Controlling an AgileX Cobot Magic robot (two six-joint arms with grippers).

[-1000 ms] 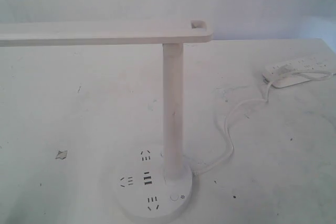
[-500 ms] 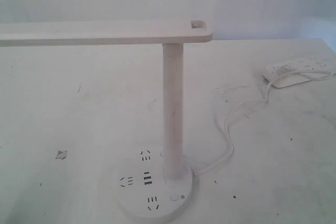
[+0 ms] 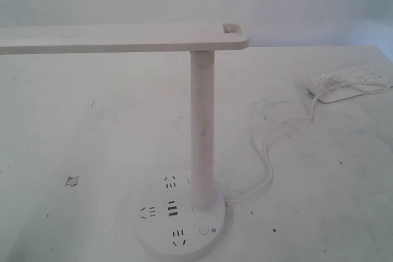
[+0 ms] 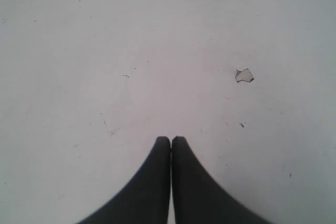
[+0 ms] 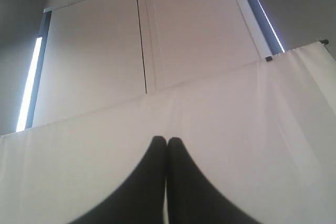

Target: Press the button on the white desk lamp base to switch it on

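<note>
The round flat white plastic desk lamp base (image 3: 155, 237) sits at six o'clock on the scuffed white surface (image 3: 92, 145). Its tiny round white button (image 3: 202, 232) lies at four o'clock on that disc, just beside a grey sun mark (image 3: 214, 231). The black left gripper (image 4: 171, 140) is pressed together above bare surface. The black right gripper (image 5: 167, 141) is also pressed together and faces a white cloth screen (image 5: 262, 129).

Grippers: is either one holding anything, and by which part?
Nothing is held. The left gripper is shut on nothing above the table, and the right gripper is shut on nothing too, aimed at a white backdrop.
</note>
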